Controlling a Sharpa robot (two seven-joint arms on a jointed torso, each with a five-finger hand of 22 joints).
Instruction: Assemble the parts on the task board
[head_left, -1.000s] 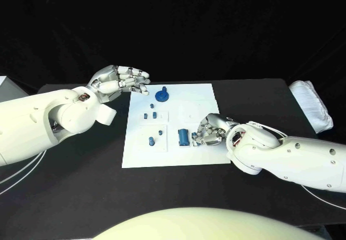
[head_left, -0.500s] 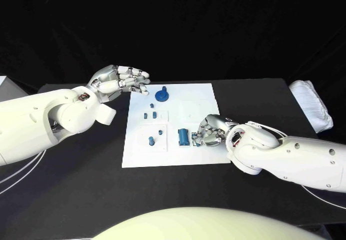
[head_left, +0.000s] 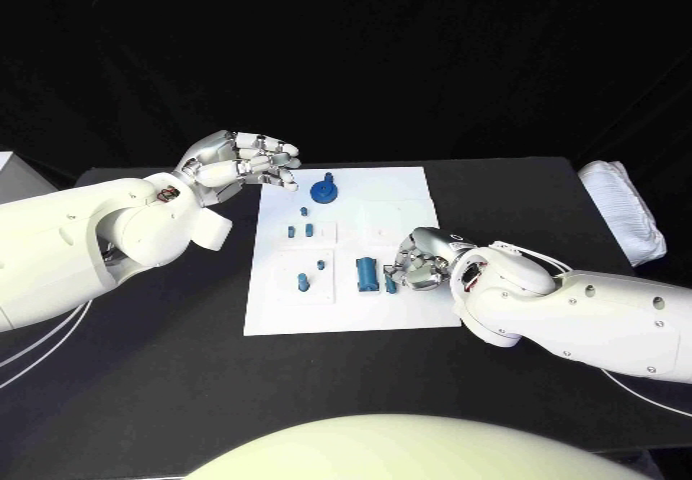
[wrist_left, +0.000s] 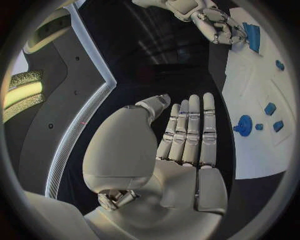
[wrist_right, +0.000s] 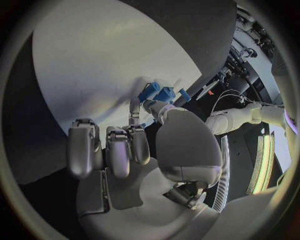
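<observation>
The white task board (head_left: 411, 205) lies mid-table with several blue parts on it. A round blue part with a peg (head_left: 326, 189) stands at its far edge, and small pieces (head_left: 302, 282) lie on its left half. My right hand (head_left: 420, 261) hovers over the board's right side, fingers curled in. Its thumb and a finger pinch a small blue part (head_left: 389, 284) beside a larger blue block (head_left: 368, 271); in the right wrist view the fingertips (wrist_right: 135, 106) meet that part (wrist_right: 150, 91). My left hand (head_left: 240, 160) hovers beyond the board's far left corner, fingers apart (wrist_left: 187, 130), holding nothing.
A folded white cloth (head_left: 624, 210) lies at the table's right edge. A white box (head_left: 15, 175) stands at the far left. Thin cables (head_left: 36, 350) trail under my left arm. In the left wrist view the board (wrist_left: 250, 95) carries the round part (wrist_left: 243, 125).
My right hand has stayed beside the blue block. The left hand and the other parts have not moved.
</observation>
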